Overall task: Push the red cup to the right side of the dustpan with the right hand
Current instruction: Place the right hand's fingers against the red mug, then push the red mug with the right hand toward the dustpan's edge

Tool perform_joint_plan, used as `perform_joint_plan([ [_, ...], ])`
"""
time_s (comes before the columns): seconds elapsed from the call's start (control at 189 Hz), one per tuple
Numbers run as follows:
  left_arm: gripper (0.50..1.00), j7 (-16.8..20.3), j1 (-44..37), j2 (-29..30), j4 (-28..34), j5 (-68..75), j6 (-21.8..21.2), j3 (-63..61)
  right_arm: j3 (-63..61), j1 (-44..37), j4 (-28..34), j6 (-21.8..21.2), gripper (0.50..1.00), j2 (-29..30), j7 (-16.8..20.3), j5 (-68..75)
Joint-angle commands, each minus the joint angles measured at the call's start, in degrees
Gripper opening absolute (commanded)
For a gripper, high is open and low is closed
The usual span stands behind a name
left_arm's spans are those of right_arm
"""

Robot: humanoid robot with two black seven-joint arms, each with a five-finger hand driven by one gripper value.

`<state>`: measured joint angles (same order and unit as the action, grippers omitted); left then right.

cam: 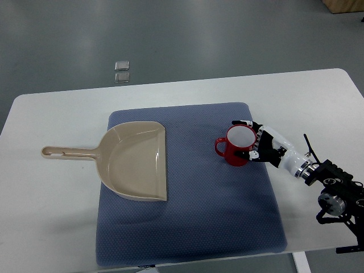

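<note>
A red cup [237, 147] with a white inside stands upright on the blue mat [193, 227], its handle pointing left. A beige dustpan [138, 161] lies on the mat's left part, its handle [68, 152] reaching left over the white table. The cup stands to the right of the dustpan, with a gap between them. My right hand [256, 141] comes in from the lower right and rests against the cup's right side, fingers curved around its rim and wall. The left arm does not show.
The white table [51, 227] ends close below the mat and at the right, where my right arm's wrist and black mount [335, 193] hang over the edge. Two small grey squares [121, 71] lie on the floor beyond the table.
</note>
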<state>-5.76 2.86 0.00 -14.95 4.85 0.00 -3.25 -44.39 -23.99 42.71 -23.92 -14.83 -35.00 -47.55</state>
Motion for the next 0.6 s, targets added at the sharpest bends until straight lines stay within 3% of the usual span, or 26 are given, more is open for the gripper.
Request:
perform_joint_plan([
  [0.0, 1.000, 0.0, 0.0, 0.0, 0.0, 0.0, 0.0, 0.0, 0.0, 0.0, 0.0, 0.1, 0.936, 0.7, 0.0, 0.1],
  [0.597, 1.000, 0.0, 0.0, 0.0, 0.0, 0.0, 0.0, 0.0, 0.6, -0.3, 0.0, 1.2, 0.936, 5.4, 0.0, -0.2],
])
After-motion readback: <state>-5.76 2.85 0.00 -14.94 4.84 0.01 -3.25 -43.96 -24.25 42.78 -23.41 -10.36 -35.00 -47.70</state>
